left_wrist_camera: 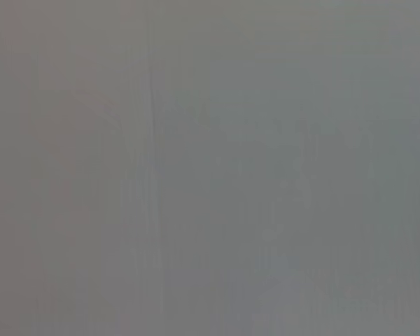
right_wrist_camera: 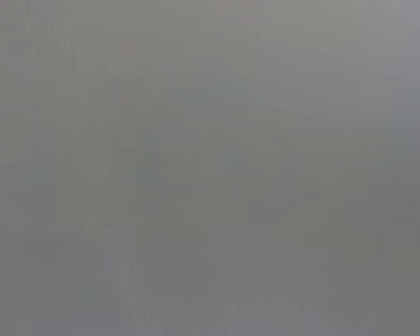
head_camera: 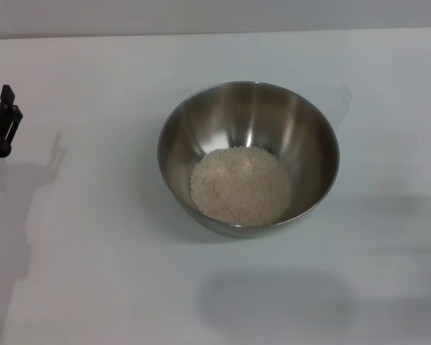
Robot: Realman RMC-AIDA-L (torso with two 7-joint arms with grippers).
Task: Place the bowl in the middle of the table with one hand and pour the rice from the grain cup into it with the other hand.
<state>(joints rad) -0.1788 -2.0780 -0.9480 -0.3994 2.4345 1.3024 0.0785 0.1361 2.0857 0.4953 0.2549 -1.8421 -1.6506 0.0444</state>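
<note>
The large stainless-steel bowl (head_camera: 248, 157) stands upright near the middle of the white table (head_camera: 93, 273). A heap of off-white rice (head_camera: 241, 185) lies in its bottom. My left gripper (head_camera: 3, 126) shows only as a dark tip at the far left edge of the head view, well away from the bowl and holding nothing that I can see. My right gripper is out of view. The grain cup is out of view. Both wrist views show only plain grey surface.
A faint shadow falls on the table in front of the bowl (head_camera: 273, 298), and the left arm's shadow lies at the left (head_camera: 21, 187). The table's far edge runs along the top of the head view.
</note>
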